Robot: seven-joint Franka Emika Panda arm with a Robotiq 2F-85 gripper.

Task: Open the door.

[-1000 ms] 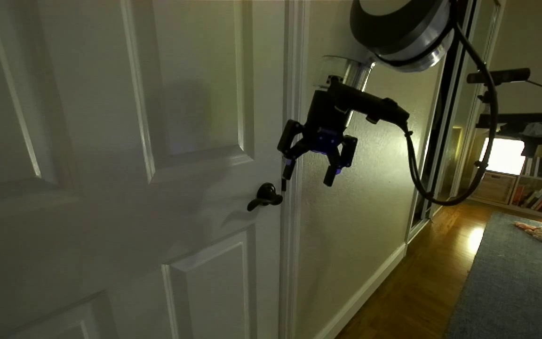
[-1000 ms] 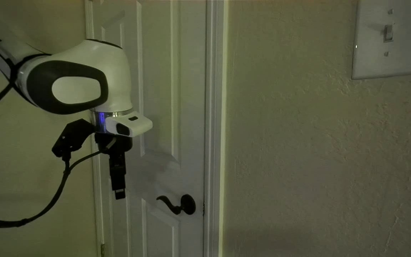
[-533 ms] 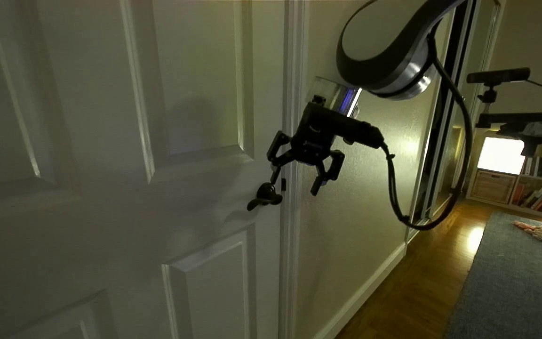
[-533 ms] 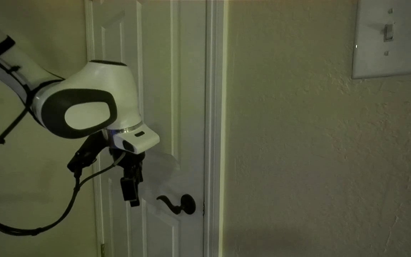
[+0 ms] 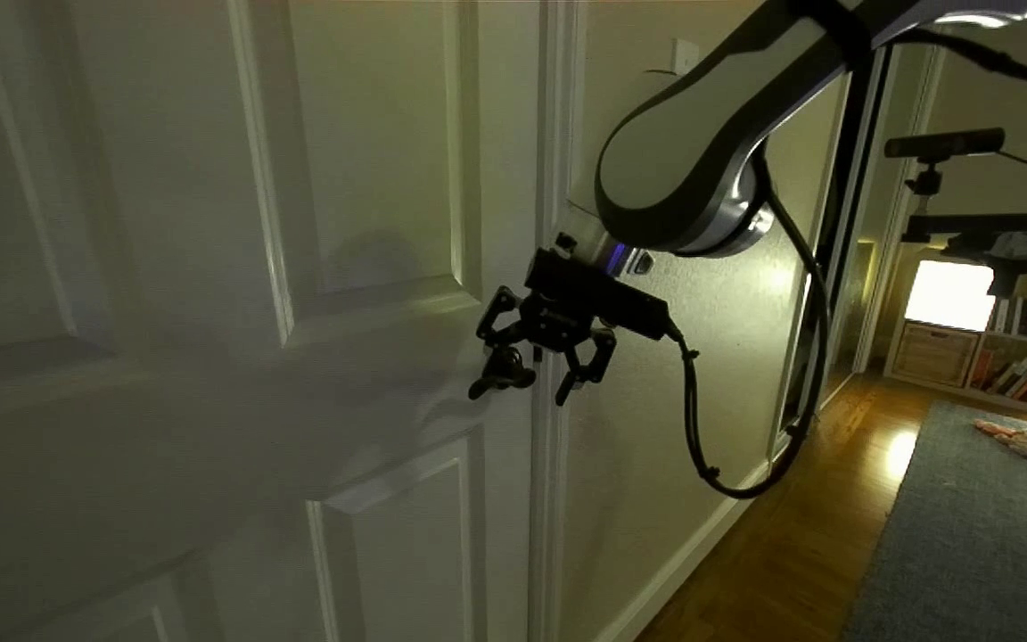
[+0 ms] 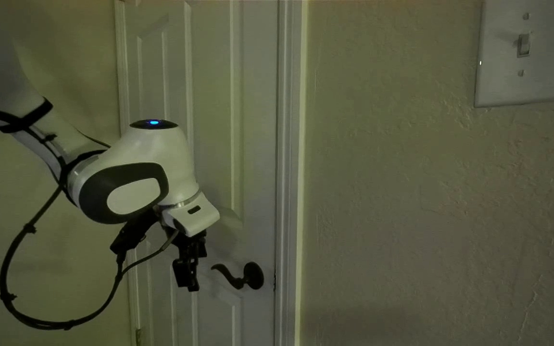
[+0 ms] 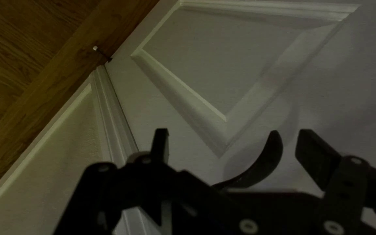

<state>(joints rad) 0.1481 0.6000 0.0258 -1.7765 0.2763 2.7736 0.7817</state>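
Observation:
The white panelled door (image 5: 353,383) stands shut against its frame, and it also shows in an exterior view (image 6: 214,235) and the wrist view (image 7: 348,107). Its dark lever handle (image 5: 503,373) is level, with a curved free end, clear in an exterior view (image 6: 238,278). My gripper (image 5: 527,379) is open and tilted, just in front of the handle. In an exterior view my gripper (image 6: 187,283) is left of the lever's tip, apart from it. In the wrist view the lever (image 7: 266,160) shows between the spread fingers (image 7: 236,143); its base is hidden behind the gripper.
The door frame (image 5: 558,499) and a wall (image 5: 665,419) adjoin the handle side. A light switch plate (image 6: 524,72) is on the wall. A cable loop (image 6: 22,317) hangs from the arm. A rug (image 5: 959,535), bookshelf (image 5: 1026,357) and mounted camera (image 5: 941,144) are farther off.
My arm and gripper have moved down and closer to the handle, and the wrist has tilted more. The fingers have stayed open. The door and handle have not moved.

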